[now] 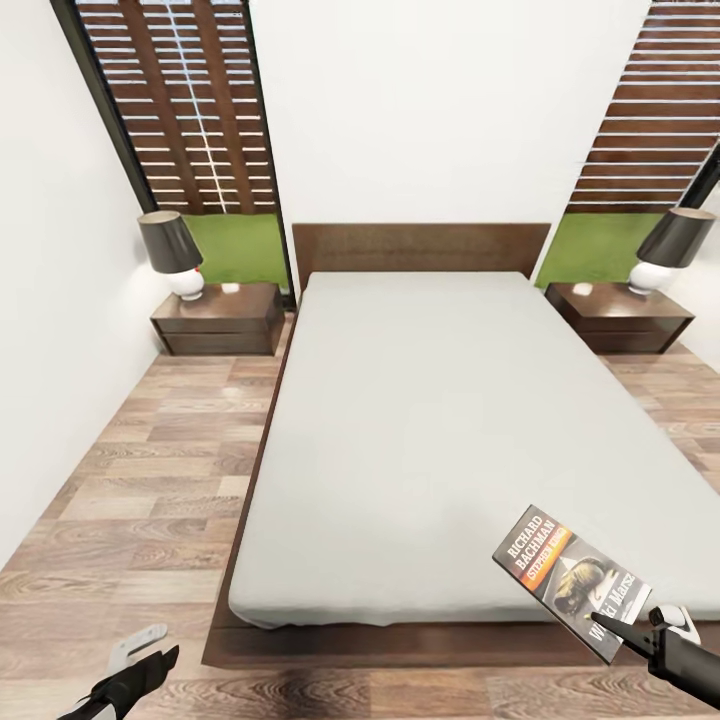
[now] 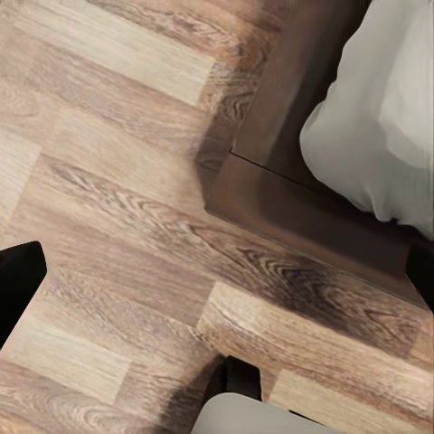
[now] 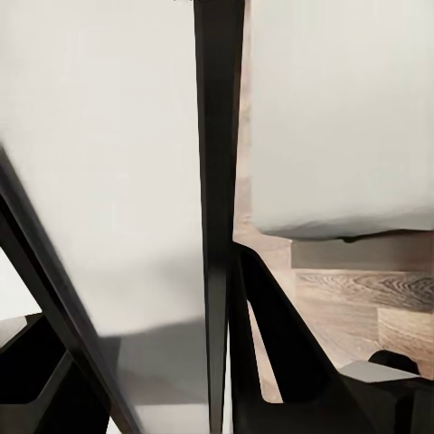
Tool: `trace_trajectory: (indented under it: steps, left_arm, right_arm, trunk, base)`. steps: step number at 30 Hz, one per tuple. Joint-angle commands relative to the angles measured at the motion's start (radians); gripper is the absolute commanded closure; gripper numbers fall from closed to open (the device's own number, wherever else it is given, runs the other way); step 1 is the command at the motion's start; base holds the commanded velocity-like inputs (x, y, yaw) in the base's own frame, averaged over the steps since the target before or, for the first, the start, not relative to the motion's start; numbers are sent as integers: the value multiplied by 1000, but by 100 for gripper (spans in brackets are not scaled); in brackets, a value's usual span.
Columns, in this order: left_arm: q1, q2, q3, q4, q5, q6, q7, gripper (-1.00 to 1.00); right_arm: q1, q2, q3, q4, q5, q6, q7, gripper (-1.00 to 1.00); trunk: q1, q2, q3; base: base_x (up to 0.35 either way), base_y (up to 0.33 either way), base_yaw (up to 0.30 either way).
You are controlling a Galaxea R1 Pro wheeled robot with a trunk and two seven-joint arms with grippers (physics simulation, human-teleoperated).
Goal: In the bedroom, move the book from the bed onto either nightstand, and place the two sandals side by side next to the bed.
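The right gripper (image 1: 628, 632) has its black fingers (image 1: 622, 638) clamped on the lower edge of the thin dark paperback book (image 1: 570, 578), holding it tilted above the near right corner of the pale grey mattress bed (image 1: 430, 420). The left gripper (image 1: 150, 655) hangs low over the wood-plank floor (image 1: 150, 470) by the bed's near left corner; whether its fingers are apart cannot be told. Two dark brown wooden nightstands (image 1: 220, 318) (image 1: 620, 318), each carrying a lamp (image 1: 172, 252), flank the headboard.

The head camera looks down from beyond the foot of the bed (image 1: 430, 420) toward the headboard. The left wrist camera faces the floor (image 2: 117, 226) closely — sharing the bed's foot corner. The right wrist camera sits tight against the book (image 3: 217, 181), mattress beyond.
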Motion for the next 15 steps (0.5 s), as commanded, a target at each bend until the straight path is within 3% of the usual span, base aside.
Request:
trace_trajectory:
  steps: [1, 15]
  left_arm:
    - [-1, 0, 7, 2, 2, -2, -7, -100]
    - [-1, 0, 6, 2, 1, -2, -7, -100]
  right_arm:
    - [-1, -1, 7, 0, -10, 10, 2, 100]
    - [-1, -1, 7, 0, -10, 10, 2, 100]
  trunk:
    - [1, -2, 0]
    - [1, -2, 23]
  base:
    - [0, 0, 0]
    - [0, 0, 0]
